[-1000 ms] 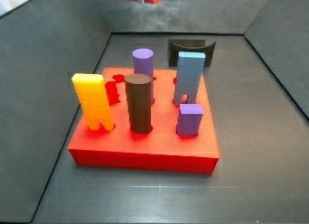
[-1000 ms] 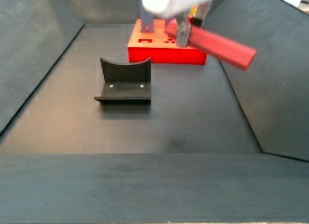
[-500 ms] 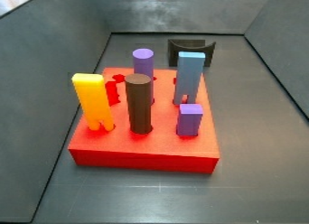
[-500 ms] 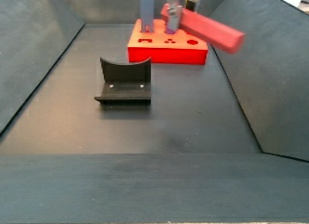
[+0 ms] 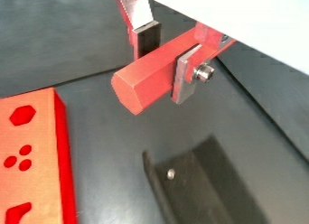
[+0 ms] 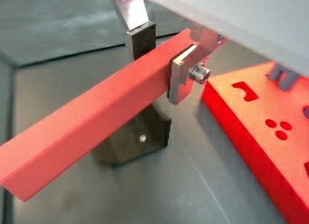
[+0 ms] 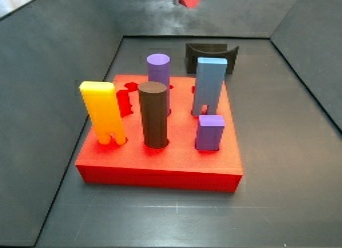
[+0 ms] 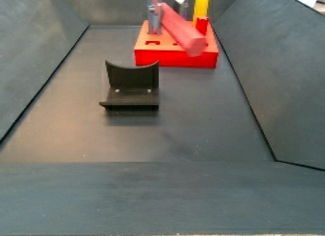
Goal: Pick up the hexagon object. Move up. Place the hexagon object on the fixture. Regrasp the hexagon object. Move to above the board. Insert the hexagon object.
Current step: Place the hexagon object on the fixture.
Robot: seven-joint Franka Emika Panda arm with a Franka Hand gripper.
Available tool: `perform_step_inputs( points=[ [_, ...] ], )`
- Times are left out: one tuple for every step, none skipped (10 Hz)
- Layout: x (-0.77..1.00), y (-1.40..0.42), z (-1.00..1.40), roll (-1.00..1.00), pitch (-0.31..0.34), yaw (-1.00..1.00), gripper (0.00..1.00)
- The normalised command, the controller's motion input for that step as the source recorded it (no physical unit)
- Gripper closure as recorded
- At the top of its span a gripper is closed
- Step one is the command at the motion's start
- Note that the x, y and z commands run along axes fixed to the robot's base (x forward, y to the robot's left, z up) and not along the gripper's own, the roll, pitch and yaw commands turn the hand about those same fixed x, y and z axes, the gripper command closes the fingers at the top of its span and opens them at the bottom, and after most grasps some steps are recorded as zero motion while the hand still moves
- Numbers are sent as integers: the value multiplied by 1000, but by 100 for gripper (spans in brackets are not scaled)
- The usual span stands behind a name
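Both wrist views showed the hand [image 5: 163, 58] pinching the hexagon object [image 6: 97, 115] crosswise between its silver fingers [image 6: 182, 76], the rod held clear of everything. In a side view the rod [image 8: 180, 30] hung aloft at about 1 o'clock from the fixture [image 8: 129, 86], in front of the board [image 8: 168, 55]. The step in hand appeared to be the carry to the fixture: to do it well, the rod should be levelled, aligned along the notch and lowered slowly until seated before release. The floor [image 8: 152, 135] was dark, flat and bare, enclosed by sloping grey walls [image 8: 38, 59]. Pegs [image 7: 155, 114] stood upright in the board [image 7: 160, 172].
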Motion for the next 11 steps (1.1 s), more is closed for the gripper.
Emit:
perform_step_inputs(
  points=[
    [1000, -201, -86, 136, 2, -1000, 100],
    [1000, -154, -74, 183, 20, -1000, 100],
    [1000, -134, -68, 194, 29, -905, 100],
    [1000, -99, -58, 166, 52, -492, 100],
    [1000, -86, -55, 154, 63, -370, 100],
    [972, -60, -42, 137, 83, -203, 100],
    [830, -36, -25, 106, 102, -114, 100],
    [202, -197, 295, -1000, 110, -11, 100],
    [73, -154, 274, -1000, 117, -10, 100],
    [-17, -51, 162, -1000, 125, -17, 100],
    [-66, -17, 72, -1000, 124, -23, 100]
  ],
)
